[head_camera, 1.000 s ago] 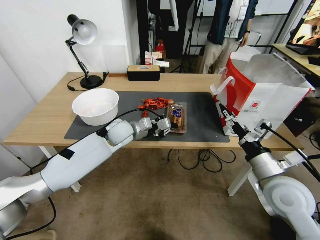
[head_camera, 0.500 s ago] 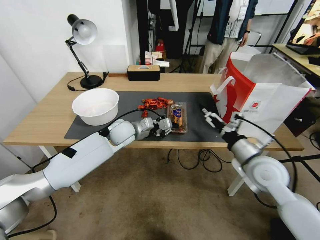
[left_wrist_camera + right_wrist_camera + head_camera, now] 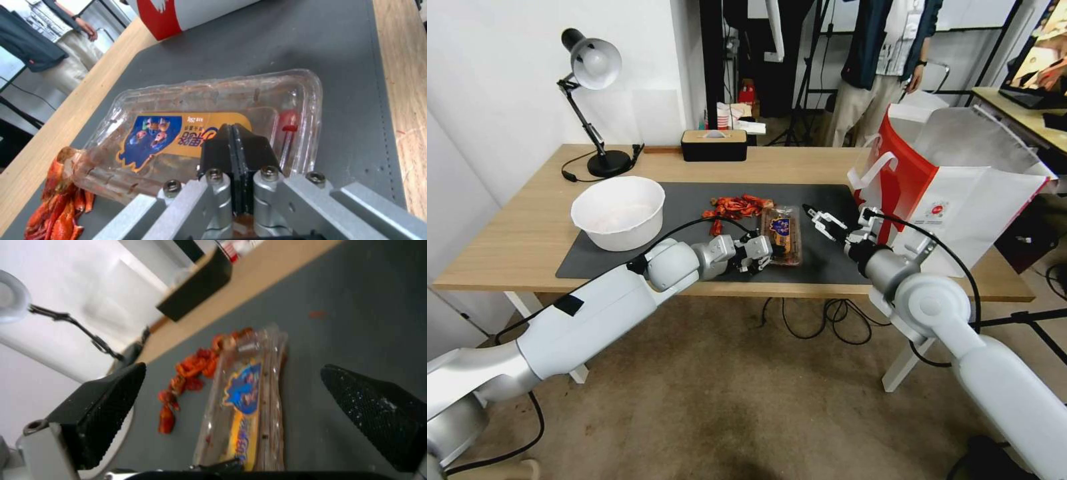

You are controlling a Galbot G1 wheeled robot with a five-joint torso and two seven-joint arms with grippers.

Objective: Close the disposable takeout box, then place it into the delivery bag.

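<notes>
Right pincer (image 3: 816,218) nearer takeout box (image 3: 782,235) — mat (image 3: 827,257) between

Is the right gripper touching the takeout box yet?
Apart. Head view shows dark mat between the open right gripper and the takeout box.

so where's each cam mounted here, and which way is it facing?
Head: up on the robot, looking down at the wooden table; both arms show.
Left wrist: behind the shut left end effector, facing the clear plastic takeout box.
Right wrist: between the open right end effector fingers, facing the same box.
Shared: the box and the loose red food scraps in all three.
</notes>
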